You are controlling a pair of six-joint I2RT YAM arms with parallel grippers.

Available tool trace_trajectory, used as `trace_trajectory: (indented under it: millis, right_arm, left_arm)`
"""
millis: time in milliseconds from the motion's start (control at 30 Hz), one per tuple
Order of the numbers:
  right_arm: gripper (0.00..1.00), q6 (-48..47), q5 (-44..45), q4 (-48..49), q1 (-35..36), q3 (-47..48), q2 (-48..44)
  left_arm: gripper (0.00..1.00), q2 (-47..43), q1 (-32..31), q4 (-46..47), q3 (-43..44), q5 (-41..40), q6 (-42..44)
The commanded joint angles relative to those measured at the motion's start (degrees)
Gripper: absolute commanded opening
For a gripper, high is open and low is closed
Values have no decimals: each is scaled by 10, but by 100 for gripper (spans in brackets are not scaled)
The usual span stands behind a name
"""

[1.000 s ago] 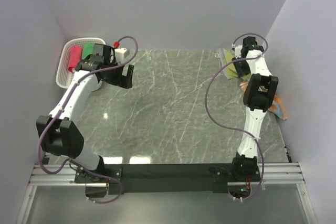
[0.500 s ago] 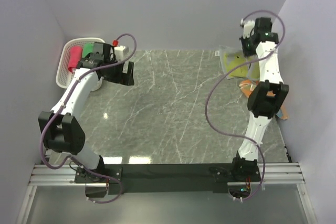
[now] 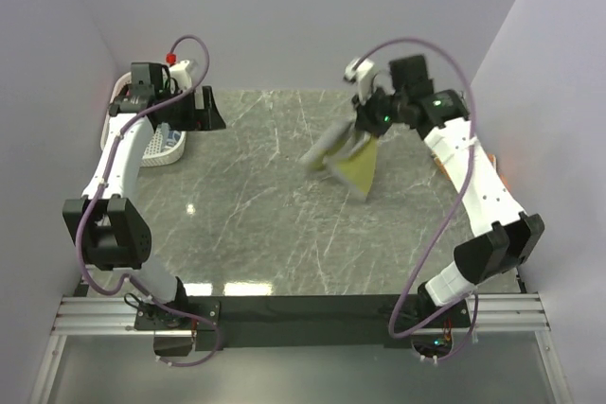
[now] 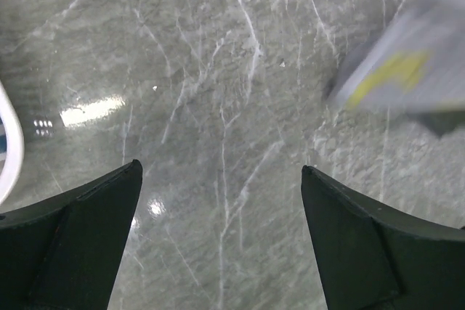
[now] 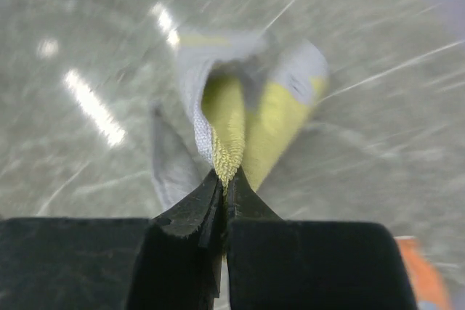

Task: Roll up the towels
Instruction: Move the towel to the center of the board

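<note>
A yellow towel with a grey underside [image 3: 348, 160] hangs crumpled above the back middle of the table. My right gripper [image 3: 372, 121] is shut on its top edge. In the right wrist view the jaws [image 5: 226, 178] pinch the yellow terry fold [image 5: 240, 114], and the rest of the cloth droops below, blurred. An orange towel [image 5: 423, 268] shows at that view's lower right corner. My left gripper [image 3: 209, 112] stands open and empty at the back left, above the table by the basket. The left wrist view shows its wide-spread fingers [image 4: 219, 168] over bare marble, with the hanging towel [image 4: 407, 70] at upper right.
A white perforated basket [image 3: 170, 146] sits at the back left corner, mostly hidden behind my left arm; its rim [image 4: 9, 147] shows in the left wrist view. Purple cables loop over both arms. Walls close in the table at left, back and right.
My right gripper shut on the yellow towel at the back right corner, lifted it and swung it left over the table. My left arm drew back towards the basket, now covering it.
</note>
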Motion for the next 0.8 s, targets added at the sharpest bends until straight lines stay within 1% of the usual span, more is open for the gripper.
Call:
trace_trajectory:
  millis: [0, 67, 100, 133, 167, 200, 233, 267, 300, 333, 367, 400, 467, 500, 567, 667, 700, 767]
  right_arm:
    - [0, -2, -23, 31, 12, -108, -16]
    - [0, 0, -4, 49, 11, -161, -11]
    - [0, -8, 3, 53, 11, -174, 8]
    - [1, -13, 8, 53, 12, -182, 20]
    - [5, -17, 27, 54, 12, -195, 33]
    - [12, -23, 35, 51, 9, -198, 46]
    - [16, -21, 39, 50, 4, -202, 69]
    - [24, -18, 39, 46, -3, -202, 76]
    - [40, -5, 29, 38, -25, -199, 86]
    - [49, 3, 19, 31, -37, -196, 87]
    - [54, 13, 11, 27, -50, -188, 87]
    - [66, 27, -6, 13, -64, -184, 81]
    - [66, 34, -22, -2, -99, -186, 71]
    - [66, 35, -25, -14, -106, -192, 56]
    - [63, 33, -37, -24, -114, -223, 38]
    - [55, 38, -71, -36, -113, -272, 10]
    - [50, 47, -82, -41, -113, -281, 5]
    - [42, 54, -110, -42, -109, -307, 1]
  left_arm:
    - [97, -46, -4, 27, -37, 28, 40]
    - [95, -55, -6, 34, -65, 37, 59]
    - [92, -59, -10, 37, -74, 38, 64]
    - [91, -59, -14, 37, -81, 35, 72]
    - [90, -58, -16, 36, -89, 32, 90]
    - [88, -55, -42, 36, -96, 26, 99]
    - [87, -53, -55, 39, -103, 16, 104]
    - [86, -51, -69, 42, -112, -11, 116]
    - [85, -44, -98, 48, -117, -20, 121]
    - [84, -39, -112, 53, -120, -28, 125]
    - [83, -33, -125, 58, -123, -40, 126]
    - [81, -18, -147, 63, -122, -44, 122]
    - [77, 3, -163, 75, -112, -43, 109]
    - [72, 27, -176, 75, -106, -34, 107]
    - [68, 51, -190, 76, -92, -23, 95]
    - [64, 101, -217, 85, -73, -14, 71]
    - [62, 124, -229, 87, -64, -12, 67]
    - [61, 142, -239, 89, -47, 0, 62]
